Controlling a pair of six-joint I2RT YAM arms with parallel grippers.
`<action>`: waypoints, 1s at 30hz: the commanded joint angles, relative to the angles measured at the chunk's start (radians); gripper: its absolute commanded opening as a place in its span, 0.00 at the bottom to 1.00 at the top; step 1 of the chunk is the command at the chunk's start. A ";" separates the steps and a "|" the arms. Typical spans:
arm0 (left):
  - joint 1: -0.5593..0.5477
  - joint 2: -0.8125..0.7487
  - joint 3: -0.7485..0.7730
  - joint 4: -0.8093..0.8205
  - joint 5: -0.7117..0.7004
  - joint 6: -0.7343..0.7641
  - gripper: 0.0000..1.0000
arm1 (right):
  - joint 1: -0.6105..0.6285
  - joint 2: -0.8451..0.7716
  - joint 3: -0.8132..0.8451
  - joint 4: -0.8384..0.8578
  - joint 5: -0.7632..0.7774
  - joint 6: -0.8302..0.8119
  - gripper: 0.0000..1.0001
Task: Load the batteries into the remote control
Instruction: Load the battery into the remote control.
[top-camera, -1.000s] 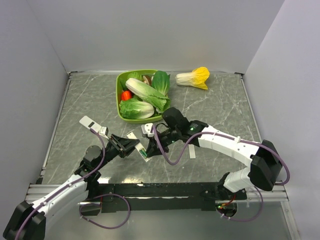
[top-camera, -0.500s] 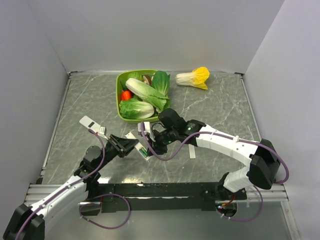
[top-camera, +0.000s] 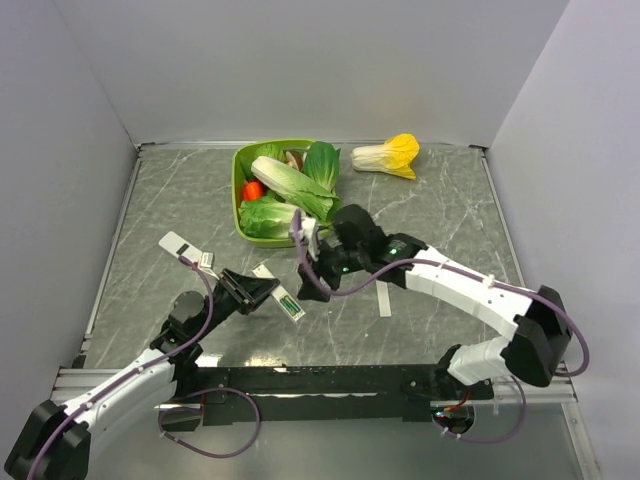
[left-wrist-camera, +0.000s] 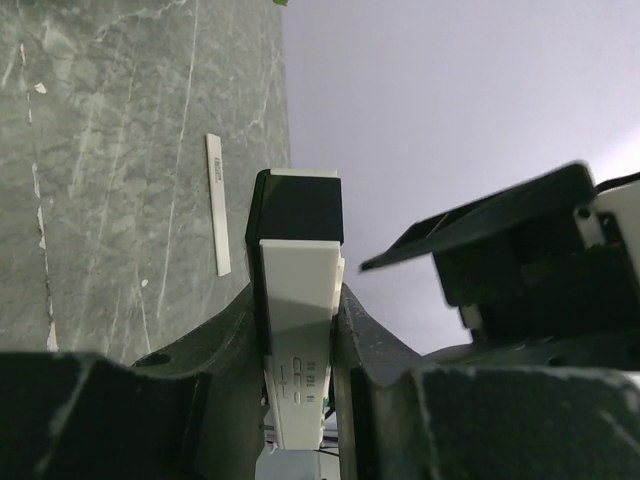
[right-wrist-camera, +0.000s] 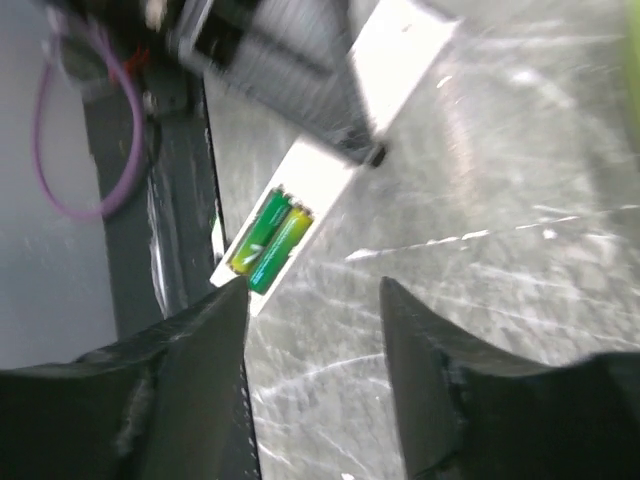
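The remote control (left-wrist-camera: 296, 260) is clamped in the closed left gripper (left-wrist-camera: 298, 320) toward the near edge of the bench (top-camera: 450, 210), with both batteries (right-wrist-camera: 268, 240) seated along its long axis. The right gripper (right-wrist-camera: 310, 290) is held open and empty just beyond it.

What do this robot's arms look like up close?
The left arm and right arm match: white shells on the long links, bulky black joints, a purple cable looping alongside each. The left end effector and right end effector are black, with two blunt fingers.

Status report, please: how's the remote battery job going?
Left gripper shut on remote control. Right gripper open, empty. Batteries in compartment. Nothing blocking.
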 joint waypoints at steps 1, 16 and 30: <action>-0.004 -0.005 -0.104 0.099 0.005 0.024 0.01 | -0.066 -0.096 -0.013 0.121 -0.068 0.202 0.67; -0.004 -0.086 -0.130 0.202 0.016 -0.005 0.01 | -0.100 -0.082 -0.249 0.468 -0.244 0.609 0.76; -0.004 -0.120 -0.128 0.245 0.021 -0.016 0.01 | -0.141 -0.025 -0.335 0.764 -0.390 0.804 0.63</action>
